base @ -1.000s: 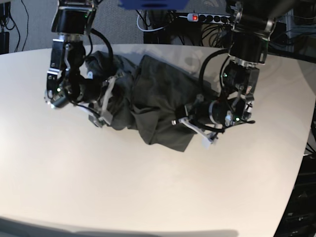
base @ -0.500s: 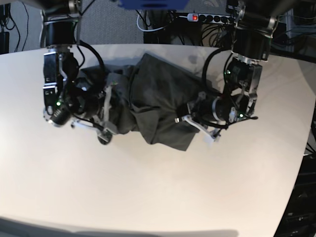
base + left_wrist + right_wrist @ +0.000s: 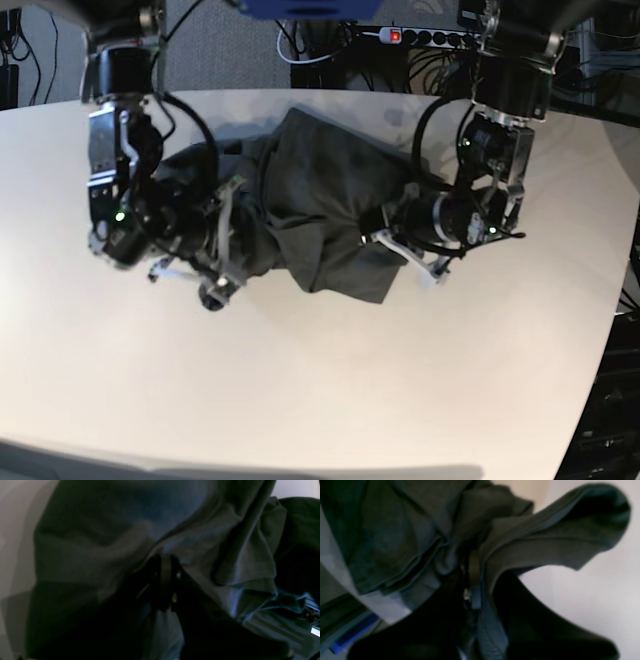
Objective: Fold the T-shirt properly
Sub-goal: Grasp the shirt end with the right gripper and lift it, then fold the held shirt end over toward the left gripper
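The dark grey T-shirt point(image 3: 320, 195) lies bunched and creased at the back middle of the table. In the base view my left gripper point(image 3: 385, 240) is at the shirt's right edge, shut on the cloth. The left wrist view shows its dark fingers point(image 3: 163, 580) pressed together with T-shirt fabric point(image 3: 105, 542) draped round them. My right gripper point(image 3: 226, 255) holds the shirt's left edge. In the right wrist view its fingers point(image 3: 472, 580) pinch folds of the T-shirt point(image 3: 545, 537), and a sleeve-like flap hangs over the table.
The pale table point(image 3: 330, 390) runs wide toward the front, and its curved edge is at the right point(image 3: 610, 300). Behind the table are cables and a power strip point(image 3: 420, 36).
My right gripper has moved forward and slightly left, pulling the shirt's left edge with it. My left gripper has shifted slightly back and stays closed on the right edge.
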Available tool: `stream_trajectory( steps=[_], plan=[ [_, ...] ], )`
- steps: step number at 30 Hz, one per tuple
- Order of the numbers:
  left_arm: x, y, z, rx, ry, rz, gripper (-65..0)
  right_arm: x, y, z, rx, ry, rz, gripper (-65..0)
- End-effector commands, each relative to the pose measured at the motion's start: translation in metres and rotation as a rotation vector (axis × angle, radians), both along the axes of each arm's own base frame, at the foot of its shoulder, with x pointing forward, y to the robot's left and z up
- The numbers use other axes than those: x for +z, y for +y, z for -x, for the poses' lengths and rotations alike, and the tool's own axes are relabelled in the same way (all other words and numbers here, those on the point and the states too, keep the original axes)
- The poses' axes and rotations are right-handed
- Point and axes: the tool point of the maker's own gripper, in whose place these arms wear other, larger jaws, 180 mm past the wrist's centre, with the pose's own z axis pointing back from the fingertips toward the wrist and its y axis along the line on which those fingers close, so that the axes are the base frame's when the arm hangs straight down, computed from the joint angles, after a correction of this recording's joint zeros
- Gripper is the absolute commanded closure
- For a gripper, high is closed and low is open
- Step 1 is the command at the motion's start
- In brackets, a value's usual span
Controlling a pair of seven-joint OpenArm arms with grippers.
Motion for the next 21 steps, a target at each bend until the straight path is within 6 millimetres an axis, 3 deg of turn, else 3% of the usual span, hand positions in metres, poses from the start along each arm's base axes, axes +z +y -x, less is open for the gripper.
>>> stream_trajectory(
  steps=[1, 5, 13, 21],
  plan=[
    [-0.043, 0.058, 0.053, 0.017, 0.206, -0.244, -2.3, 0.024, 0.013, -0.012, 0.022, -0.085, -0.048, -1.0],
    [-0.044, 0.069, 0.056, 0.063, 0.217, -0.239, -2.3, 0.031, 0.04, -0.004, 0.089, -0.102, -0.073, -1.0],
    [-0.05, 0.071, 0.067, 0.061, 0.241, -0.244, -2.3, 0.04, 0.101, 0.011, 0.228, -0.108, -0.143, -1.0],
    [-0.052, 0.071, 0.071, 0.059, 0.247, -0.246, -2.3, 0.066, 0.152, 0.014, 0.28, -0.135, -0.257, -0.9]
  ],
)
